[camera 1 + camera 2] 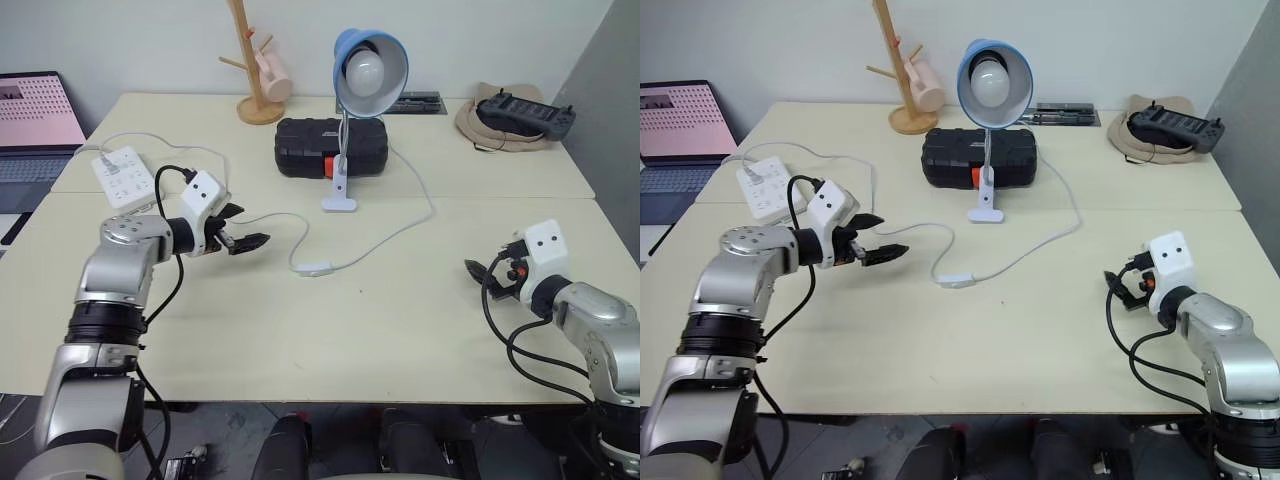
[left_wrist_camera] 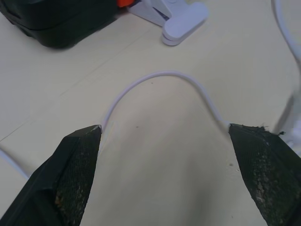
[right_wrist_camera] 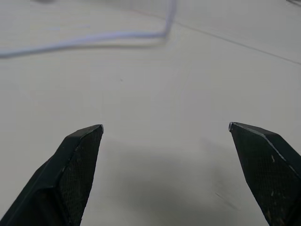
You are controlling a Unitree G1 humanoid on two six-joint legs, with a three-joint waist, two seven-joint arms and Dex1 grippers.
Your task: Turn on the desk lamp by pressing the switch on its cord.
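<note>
Lamp unlit, both grippers wide and holding nothing

The desk lamp [image 1: 368, 68] stands toward the tabletop's far edge; its cord [image 1: 395, 235] is thin and limp, likely to slide, so pin the small switch [image 1: 315, 268] mid-table. Left gripper [image 1: 243, 228] is near, right gripper [image 1: 478, 272] well apart.

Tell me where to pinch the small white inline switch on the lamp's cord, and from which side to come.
Take the small white inline switch across its short width, coming from above. It lies flat on the pale table, long axis along the thin white-grey cord, so only its long sides are free. The left gripper, fingers open, is probably the nearer one.
</note>
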